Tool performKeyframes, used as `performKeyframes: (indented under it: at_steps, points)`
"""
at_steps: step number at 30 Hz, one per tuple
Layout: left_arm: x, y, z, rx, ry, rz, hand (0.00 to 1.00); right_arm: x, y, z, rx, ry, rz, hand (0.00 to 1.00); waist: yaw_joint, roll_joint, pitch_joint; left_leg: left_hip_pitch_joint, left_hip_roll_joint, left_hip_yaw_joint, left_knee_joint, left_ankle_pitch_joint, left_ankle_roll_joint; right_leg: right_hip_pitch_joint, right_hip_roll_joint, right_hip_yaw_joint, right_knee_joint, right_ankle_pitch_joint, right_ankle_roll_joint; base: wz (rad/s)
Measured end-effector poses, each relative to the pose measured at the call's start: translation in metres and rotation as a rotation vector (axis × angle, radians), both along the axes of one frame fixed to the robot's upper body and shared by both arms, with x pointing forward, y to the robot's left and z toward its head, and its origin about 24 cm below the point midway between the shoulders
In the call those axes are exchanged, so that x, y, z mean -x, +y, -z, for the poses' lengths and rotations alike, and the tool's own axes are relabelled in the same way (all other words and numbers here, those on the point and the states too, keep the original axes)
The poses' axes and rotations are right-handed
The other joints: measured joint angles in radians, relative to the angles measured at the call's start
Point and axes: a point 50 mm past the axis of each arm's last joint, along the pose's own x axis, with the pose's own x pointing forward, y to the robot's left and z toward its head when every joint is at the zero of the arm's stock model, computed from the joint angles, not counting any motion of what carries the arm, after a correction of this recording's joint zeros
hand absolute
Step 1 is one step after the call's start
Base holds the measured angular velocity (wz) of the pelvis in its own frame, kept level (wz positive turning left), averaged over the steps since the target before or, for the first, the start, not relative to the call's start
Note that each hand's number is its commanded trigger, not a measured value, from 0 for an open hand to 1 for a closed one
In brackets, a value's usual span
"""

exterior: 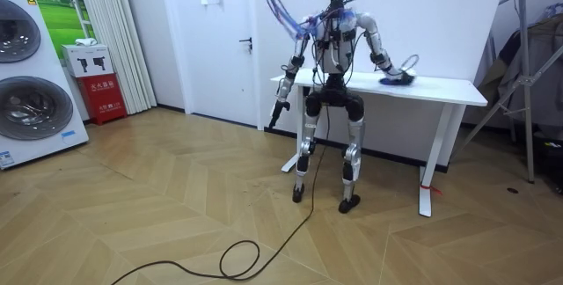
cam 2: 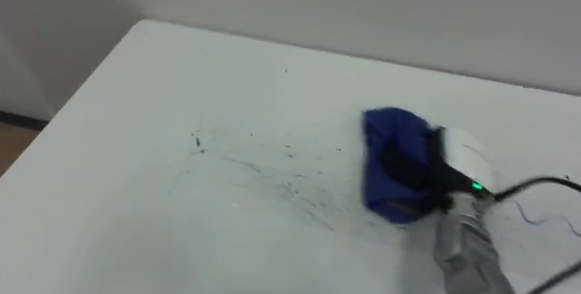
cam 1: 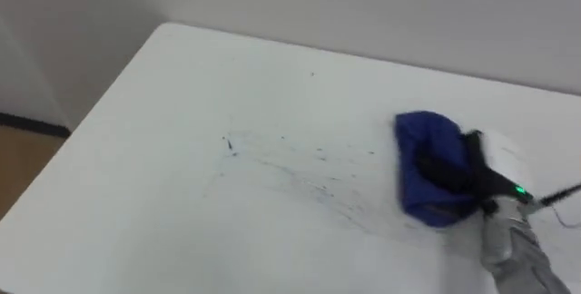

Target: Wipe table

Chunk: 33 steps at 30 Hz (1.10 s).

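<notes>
- We start at the right hand (cam 1: 472, 174), low on the right of the eye views. Its dark fingers are laid out flat across the blue cloth (cam 1: 422, 135), and we read that as pressing down rather than curling round it.
- The cloth sits bunched under that hand on the white surface (cam 1: 182, 230), with its longer side running from the near edge towards the far edge.
- Just to the robot's left of the cloth we see the dark marks (cam 1: 318, 181). They form a thin scatter of streaks and specks trailing away leftward and slightly farther back, the nearest ones almost touching the cloth.
- That's the relation that counts: the dirt lies leftward of the hand, so we judge the next stroke should sweep left across the streaks, broad side of the cloth leading.
- The right hand is clearly the nearer one. The left hand (exterior: 280, 109) hangs at the robot's side, below the surface's edge, on the room view's left.
- The robot stands upright, close against the surface's long side.
</notes>
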Motion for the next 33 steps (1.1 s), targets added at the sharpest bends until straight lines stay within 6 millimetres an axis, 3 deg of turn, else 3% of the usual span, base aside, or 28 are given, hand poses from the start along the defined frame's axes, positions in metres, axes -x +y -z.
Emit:
performKeyframes:
  at_steps: [1, 4, 6, 8, 9, 11, 13, 14, 16, 17, 18, 19, 21, 23, 25, 26, 28, 32, 33]
  points:
    - [-0.004, 0.004, -0.003, -0.022, -0.038, -0.005, 0.0, 0.029, -0.016, 0.004, -0.014, 0.022, 0.125, 1.0, 0.0, -0.014, -0.0022, 0.006, 0.0, -0.002, -0.006, 0.0, 0.0, 0.003, 0.001, 0.0, 0.0, 0.0, 0.0, -0.14]
    - [-0.021, 0.007, -0.006, -0.046, -0.111, 0.044, 0.0, 0.068, -0.033, 0.008, -0.039, 0.042, 0.283, 1.0, -0.014, -0.03, 0.0002, 0.02, 0.0, -0.016, -0.016, 0.0, 0.0, 0.011, 0.004, -0.004, -0.001, 0.0, 0.0, -0.15]
    - [-0.039, 0.004, -0.007, -0.048, -0.152, 0.096, 0.0, 0.064, -0.032, 0.007, -0.053, 0.024, 0.291, 1.0, -0.015, -0.03, 0.004, 0.035, 0.0, -0.017, -0.017, 0.0, 0.0, 0.015, 0.005, -0.004, -0.002, 0.0, 0.0, -0.38]
    - [-0.056, -0.004, -0.004, -0.047, -0.177, 0.148, 0.0, 0.044, -0.025, 0.006, -0.063, 0.012, 0.27, 1.0, -0.012, -0.029, 0.0105, 0.043, 0.0, -0.018, -0.016, -0.001, 0.01, 0.014, 0.007, -0.003, -0.002, 0.004, -0.006, -0.44]
    - [-0.073, -0.012, -0.002, -0.033, -0.213, 0.175, 0.0, 0.026, -0.015, 0.006, -0.079, 0.005, 0.253, 1.0, 0.016, -0.026, 0.0161, 0.052, 0.0, -0.018, -0.024, -0.001, 0.018, 0.0, 0.012, 0.006, -0.002, 0.01, -0.013, -0.76]
    - [-0.089, -0.028, 0.003, 0.007, -0.234, 0.205, 0.0, -0.023, 0.021, -0.001, -0.108, -0.016, 0.09, 1.0, 0.059, -0.017, 0.0242, 0.056, 0.003, -0.029, -0.033, 0.006, 0.037, -0.027, 0.025, 0.024, -0.002, 0.042, -0.031, -1.0]
    - [-0.107, -0.051, 0.011, 0.068, -0.23, 0.246, 0.0, -0.104, 0.114, -0.032, -0.122, -0.093, -0.345, 1.0, 0.076, -0.001, 0.0382, 0.04, 0.003, -0.045, -0.03, 0.006, 0.047, -0.056, 0.031, 0.007, -0.002, 0.07, -0.048, -0.54]
    - [-0.113, -0.057, 0.011, 0.082, -0.235, 0.258, 0.0, -0.119, 0.14, -0.042, -0.122, -0.115, -0.448, 1.0, 0.082, 0.0, 0.0384, 0.03, 0.003, -0.05, -0.03, 0.007, 0.047, -0.062, 0.032, 0.004, -0.002, 0.073, -0.049, 0.17]
    - [-0.133, -0.074, 0.011, 0.121, -0.271, 0.294, 0.0, -0.165, 0.221, -0.089, -0.058, -0.192, -0.79, 1.0, 0.143, 0.005, 0.0418, -0.008, 0.003, -0.062, -0.023, 0.01, 0.04, -0.092, 0.031, -0.005, -0.002, 0.08, -0.051, 0.35]
    - [-0.136, -0.076, 0.011, 0.124, -0.278, 0.3, 0.0, -0.173, 0.236, -0.102, -0.032, -0.219, -0.854, 1.0, 0.167, 0.005, 0.0419, -0.025, 0.002, -0.07, -0.019, 0.013, 0.031, -0.099, 0.029, -0.005, -0.002, 0.081, -0.05, 0.55]
    - [-0.14, -0.075, 0.009, 0.119, -0.285, 0.31, 0.0, -0.183, 0.254, -0.123, -0.001, -0.27, -0.928, 1.0, 0.201, 0.001, 0.04, -0.054, -0.002, -0.1, -0.016, 0.02, 0.015, -0.107, 0.023, -0.013, -0.003, 0.08, -0.048, 0.81]
    - [-0.133, -0.071, 0.008, 0.107, -0.264, 0.299, 0.0, -0.188, 0.261, -0.131, 0.012, -0.288, -0.954, 1.0, 0.225, 0.0, 0.0393, -0.064, -0.009, -0.135, -0.014, 0.023, 0.014, -0.097, 0.017, -0.034, -0.014, 0.081, -0.043, 0.89]
    - [-0.113, -0.06, 0.01, 0.081, -0.2, 0.278, 0.0, -0.187, 0.259, -0.129, 0.007, -0.282, -0.949, 1.0, 0.238, -0.001, 0.0386, -0.066, -0.015, -0.177, -0.012, 0.026, 0.017, -0.068, 0.012, -0.066, -0.02, 0.076, -0.034, 0.78]
    - [-0.086, -0.049, 0.012, 0.062, -0.13, 0.259, 0.0, -0.18, 0.248, -0.108, -0.015, -0.216, -0.911, 1.0, 0.236, -0.003, 0.037, -0.06, -0.022, -0.185, -0.009, 0.027, 0.018, -0.042, 0.002, -0.086, -0.021, 0.069, -0.024, 0.51]
    - [-0.055, -0.043, 0.013, 0.055, -0.061, 0.225, 0.0, -0.148, 0.208, -0.047, -0.056, -0.015, -0.79, 1.0, 0.209, 0.001, 0.0388, -0.042, -0.034, -0.202, -0.009, 0.027, 0.019, -0.004, -0.005, -0.093, -0.039, 0.065, -0.018, 0.44]
    - [-0.048, -0.042, 0.014, 0.055, -0.047, 0.217, 0.0, -0.135, 0.196, -0.03, -0.079, 0.031, -0.747, 1.0, 0.193, 0.0, 0.0385, -0.042, -0.037, -0.209, -0.009, 0.027, 0.019, 0.003, -0.008, -0.093, -0.04, 0.063, -0.015, 0.48]
    - [-0.022, -0.043, 0.014, 0.06, 0.007, 0.188, 0.0, -0.099, 0.157, -0.013, -0.052, -0.038, -0.641, 1.0, 0.127, 0.007, 0.0341, -0.023, -0.05, -0.204, -0.011, 0.029, 0.022, 0.038, -0.017, -0.09, -0.06, 0.054, 0.0, 0.21]
    - [-0.027, -0.037, 0.011, 0.036, -0.033, 0.187, 0.0, -0.048, 0.096, 0.002, 0.001, -0.053, -0.414, 1.0, 0.078, 0.015, 0.0233, -0.004, -0.049, -0.167, -0.013, 0.029, 0.022, 0.07, -0.013, -0.083, -0.08, 0.046, 0.012, 0.02]
    - [-0.031, -0.034, 0.01, 0.022, -0.056, 0.203, 0.0, -0.033, 0.078, 0.007, 0.017, -0.043, -0.337, 1.0, 0.069, 0.02, 0.016, 0.004, -0.049, -0.163, -0.012, 0.029, 0.022, 0.077, -0.013, -0.076, -0.084, 0.046, 0.012, -0.1]
